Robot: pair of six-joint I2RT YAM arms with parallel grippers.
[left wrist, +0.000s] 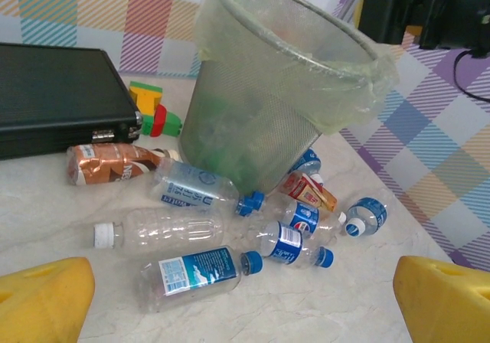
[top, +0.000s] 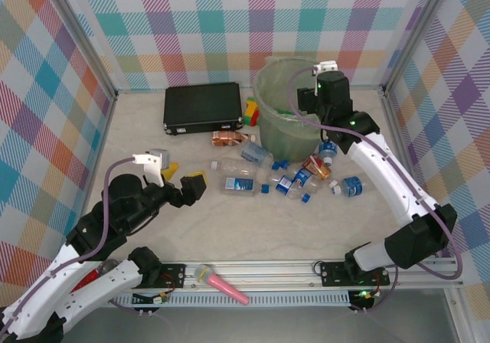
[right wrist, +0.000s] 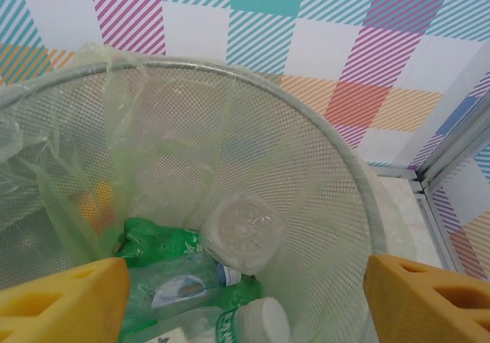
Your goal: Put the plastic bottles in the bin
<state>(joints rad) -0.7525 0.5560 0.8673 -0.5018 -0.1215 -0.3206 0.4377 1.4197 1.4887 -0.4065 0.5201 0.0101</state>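
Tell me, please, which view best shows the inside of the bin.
The right wrist view: it looks down into the bin, onto bottles at its bottom. The left wrist view shows its outside wall; the top view, its rim, partly under the right arm.

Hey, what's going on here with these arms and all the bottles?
Two robot arms are clearing bottles off the table into the bin. The right gripper hangs open over the bin, which has a few bottles inside. The left gripper is open and empty, facing the bottles lying in front of the bin.
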